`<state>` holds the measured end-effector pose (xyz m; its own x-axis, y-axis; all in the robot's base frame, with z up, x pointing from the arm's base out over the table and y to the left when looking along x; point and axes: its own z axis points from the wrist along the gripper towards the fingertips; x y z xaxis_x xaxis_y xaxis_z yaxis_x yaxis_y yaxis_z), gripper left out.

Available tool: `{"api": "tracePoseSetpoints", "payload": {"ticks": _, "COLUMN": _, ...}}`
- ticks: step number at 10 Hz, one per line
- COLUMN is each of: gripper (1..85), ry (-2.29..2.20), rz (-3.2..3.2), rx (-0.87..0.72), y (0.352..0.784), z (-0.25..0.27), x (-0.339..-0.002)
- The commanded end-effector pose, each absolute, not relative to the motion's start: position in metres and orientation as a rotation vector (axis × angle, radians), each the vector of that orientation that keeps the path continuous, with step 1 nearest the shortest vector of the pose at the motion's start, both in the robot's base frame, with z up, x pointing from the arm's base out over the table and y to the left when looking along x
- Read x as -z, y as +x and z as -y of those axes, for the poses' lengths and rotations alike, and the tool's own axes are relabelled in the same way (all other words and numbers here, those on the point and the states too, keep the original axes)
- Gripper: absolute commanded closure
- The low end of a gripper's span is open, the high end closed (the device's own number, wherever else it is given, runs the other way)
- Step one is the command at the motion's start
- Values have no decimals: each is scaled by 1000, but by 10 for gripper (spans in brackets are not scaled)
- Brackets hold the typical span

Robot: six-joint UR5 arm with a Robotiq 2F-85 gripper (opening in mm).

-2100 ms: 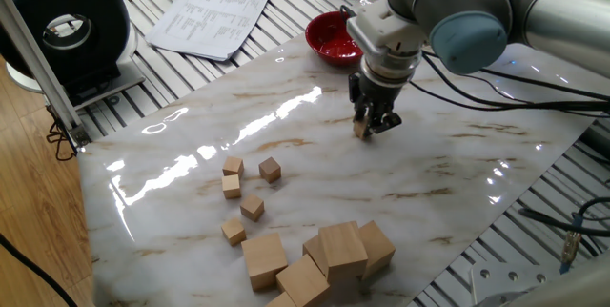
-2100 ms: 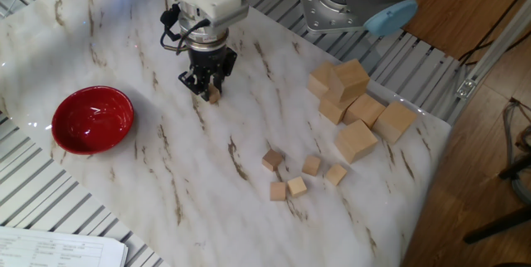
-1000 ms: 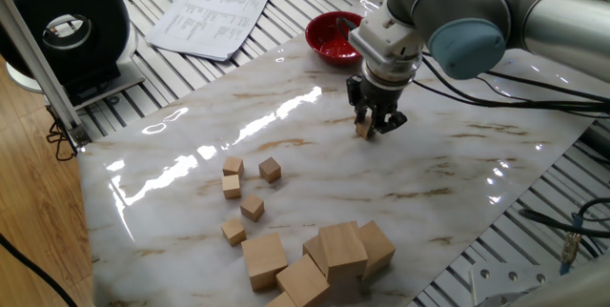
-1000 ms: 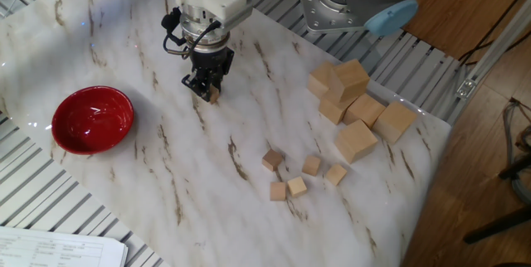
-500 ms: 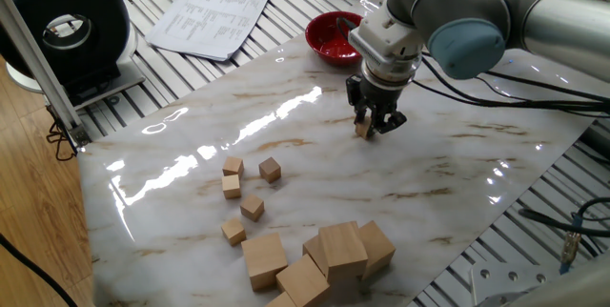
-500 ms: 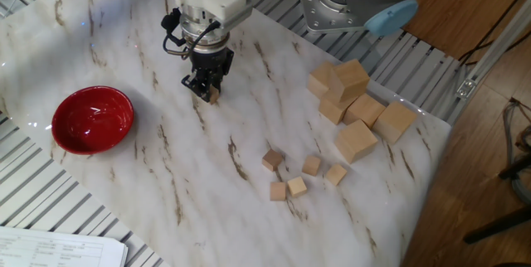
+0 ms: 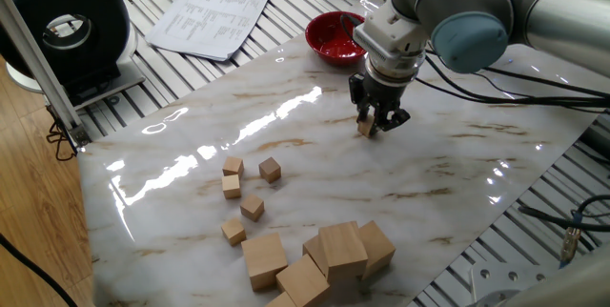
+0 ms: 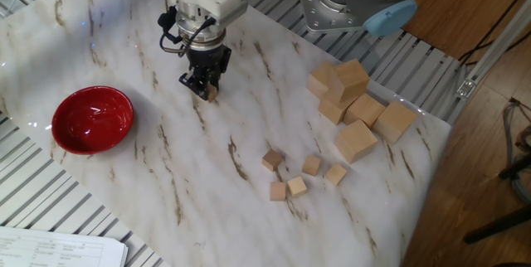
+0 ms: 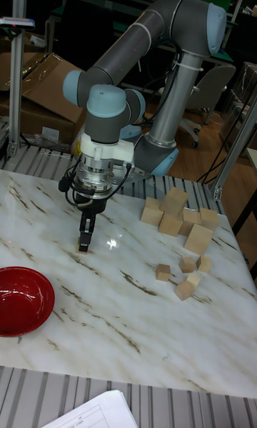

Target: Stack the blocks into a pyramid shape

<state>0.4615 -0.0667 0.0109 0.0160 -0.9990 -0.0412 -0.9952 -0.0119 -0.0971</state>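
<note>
Pincer (image 7: pixel 370 126) points straight down at the marble tabletop (image 7: pixel 457 169), fingers closed around one small block (image 7: pixel 364 129) and pinching its sides. The block's base looks at or just off the surface; contact can't be confirmed from any view. Since about two seconds back the wrist has crept only slightly, toward 1 o'clock in one fixed view, block staying in the grip. Since half a second ago it has nudged a little further. Read: slow placement or fine positioning of the first base block, not a transport. No release yet.

Held block: plain tan wood cube, unpainted, about fingertip wide, mostly hidden by the fingers in the tall fixed view.

Outward, in one fixed view: red bowl (image 7: pixel 334 36) near the pincer at about 11 o'clock, not touching. Five more small blocks (image 7: pixel 250 206) lie loose at about 7 o'clock, well apart from the pincer, two side by side, three single, none stacked, unmoved across the frames. Past them, at the tabletop's near edge, a heap of much larger wood cubes (image 7: pixel 341 248), some leaning on each other. Papers (image 7: pixel 212 13) off the tabletop at 10 o'clock.

Task status, as judged: pyramid not begun, only two loose small blocks touching. The held one sits alone mid-tabletop, so the build site looks to be here, away from the loose group. Every other block would need carrying over.
</note>
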Motion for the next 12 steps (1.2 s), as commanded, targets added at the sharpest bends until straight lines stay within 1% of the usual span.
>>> {"api": "tracePoseSetpoints", "payload": {"ticks": 1, "gripper": 400, "ry": -2167, "rz": -2125, "rx": 39, "y": 463, "z": 66, "x": -11}}
{"api": "tracePoseSetpoints", "payload": {"ticks": 3, "gripper": 380, "ry": -2176, "rz": -2130, "rx": 31, "y": 460, "z": 67, "x": -11}}
{"api": "tracePoseSetpoints", "payload": {"ticks": 4, "gripper": 347, "ry": -2182, "rz": -2132, "rx": 30, "y": 459, "z": 67, "x": -10}}
{"api": "tracePoseSetpoints", "payload": {"ticks": 8, "gripper": 267, "ry": -2199, "rz": -2140, "rx": 33, "y": 457, "z": 71, "x": -10}}
{"api": "tracePoseSetpoints", "payload": {"ticks": 9, "gripper": 233, "ry": -2198, "rz": -2124, "rx": 29, "y": 458, "z": 68, "x": -11}}
{"api": "tracePoseSetpoints", "payload": {"ticks": 10, "gripper": 180, "ry": -2196, "rz": -2116, "rx": 19, "y": 458, "z": 65, "x": -11}}
{"api": "tracePoseSetpoints", "payload": {"ticks": 11, "gripper": 153, "ry": -2171, "rz": -2129, "rx": -5, "y": 457, "z": 61, "x": -11}}
{"api": "tracePoseSetpoints", "payload": {"ticks": 12, "gripper": 153, "ry": -2161, "rz": -2133, "rx": -9, "y": 458, "z": 59, "x": -12}}
